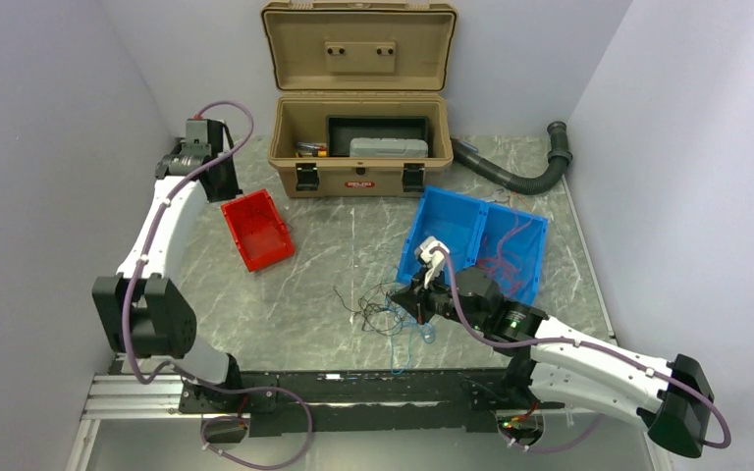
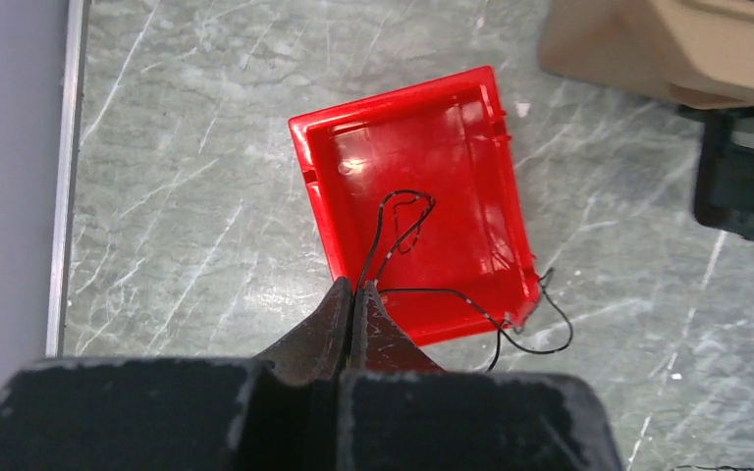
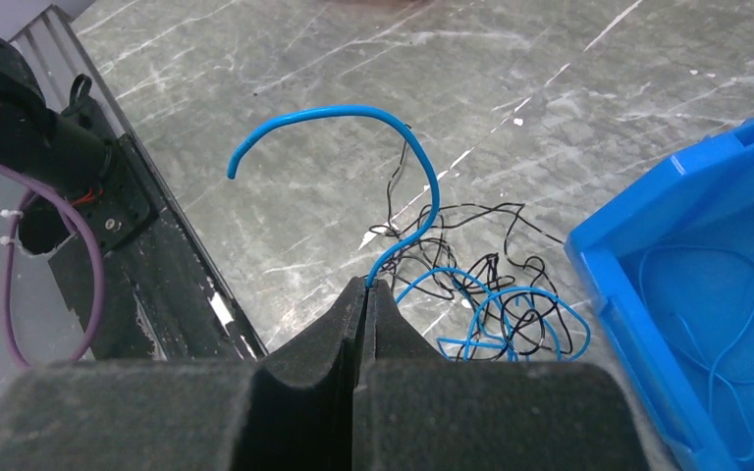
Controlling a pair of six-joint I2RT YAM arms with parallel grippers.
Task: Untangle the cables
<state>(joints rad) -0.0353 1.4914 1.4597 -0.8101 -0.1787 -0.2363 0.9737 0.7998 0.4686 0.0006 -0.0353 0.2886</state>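
Observation:
The cables lie as a loose tangle (image 1: 383, 314) of thin black and blue wires on the marble table, left of the blue bin (image 1: 452, 218). My right gripper (image 3: 365, 283) is shut on one blue wire (image 3: 353, 110), which arcs up and leftward from the fingertips; the rest of the tangle (image 3: 496, 299) lies just to its right. My left gripper (image 2: 356, 287) hangs over the red bin (image 2: 471, 128), shut on a thin black wire (image 2: 403, 211). That wire loops inside the bin, and one strand trails over the bin's corner onto the table. More thin wires lie inside the blue bin (image 3: 648, 231).
An open tan toolbox (image 1: 358, 128) stands at the back, with a black corrugated hose (image 1: 511, 177) to its right. The black mounting rail (image 1: 353, 388) runs along the near edge. White walls close in on the left and right sides.

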